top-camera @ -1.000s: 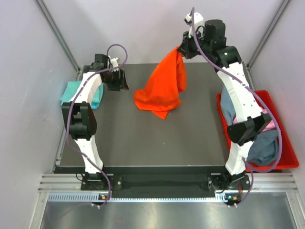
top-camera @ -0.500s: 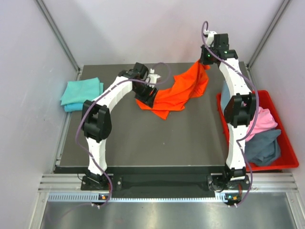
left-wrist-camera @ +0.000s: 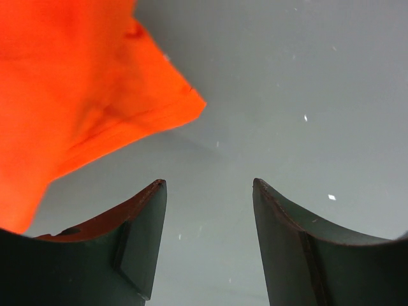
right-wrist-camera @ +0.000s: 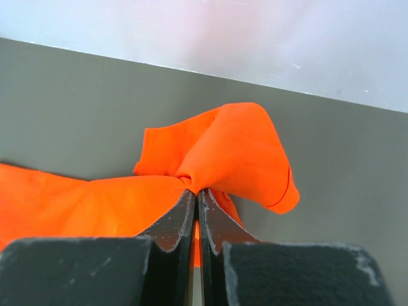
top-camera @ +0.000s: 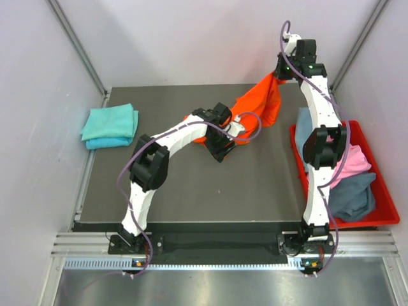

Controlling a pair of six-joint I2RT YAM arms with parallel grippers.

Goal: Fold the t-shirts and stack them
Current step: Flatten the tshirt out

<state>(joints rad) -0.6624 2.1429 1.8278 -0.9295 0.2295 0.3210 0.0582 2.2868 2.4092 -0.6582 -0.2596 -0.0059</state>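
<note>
Your left arm stretches from its base out to the middle, elbow bent and wrist tipped downward. Its tool point(top-camera: 220, 148) hangs low, the two fingers point(left-wrist-camera: 137, 236) standing apart. Your right arm rises tall and nearly straight, reaching to the far right corner. Its tool point(top-camera: 279, 71) has both fingers pressed together, pinching a fold of the orange t-shirt point(right-wrist-camera: 236, 146).

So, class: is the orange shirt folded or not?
Not folded: the shirt hangs bunched from the shut right gripper, other end crumpled on the table.
</note>
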